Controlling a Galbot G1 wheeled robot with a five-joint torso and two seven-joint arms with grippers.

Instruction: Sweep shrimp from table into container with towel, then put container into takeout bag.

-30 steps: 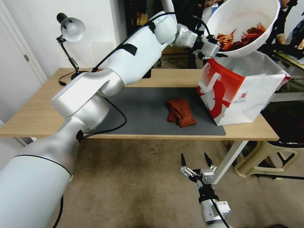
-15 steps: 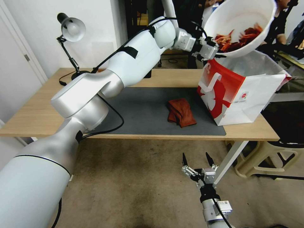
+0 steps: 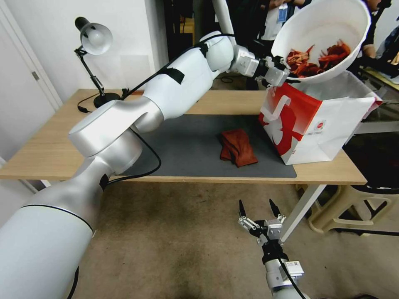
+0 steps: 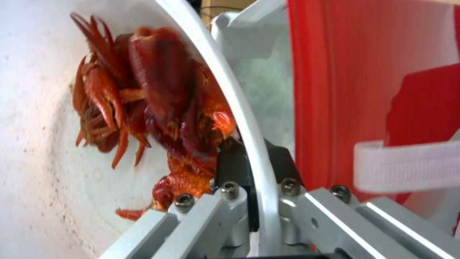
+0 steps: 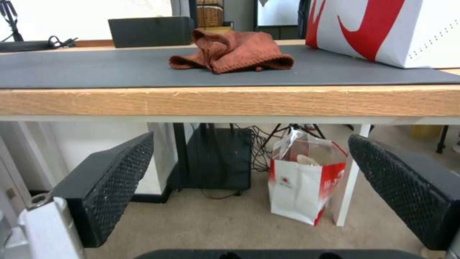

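From my head camera, the sweeping looks done: the shrimp (image 3: 318, 60) sit in the bowl (image 3: 328, 29), none lie on the dark mat (image 3: 187, 145), and the towel (image 3: 237, 147) rests crumpled on the surface (image 3: 50, 153), just beside the takeout bag (image 3: 309, 124). What is left, as I judge it, is tipping the shrimp into the bag. My left arm reaches far forward and up, and my left jaws (image 3: 279, 72) pinch the bowl's near rim, holding it tilted above the bag's open mouth. My right jaws (image 3: 257, 211) hang low in front of the surface's near edge, spread wide, holding nothing.

From my left wrist, the jaws are clamped across the white rim, one pad (image 4: 232, 165) inside against the shrimp, the other outside; the bag's red side stands close by.

From my right wrist, both black pads (image 5: 117, 176) stand well apart below the surface edge, with the towel and bag on top beyond.
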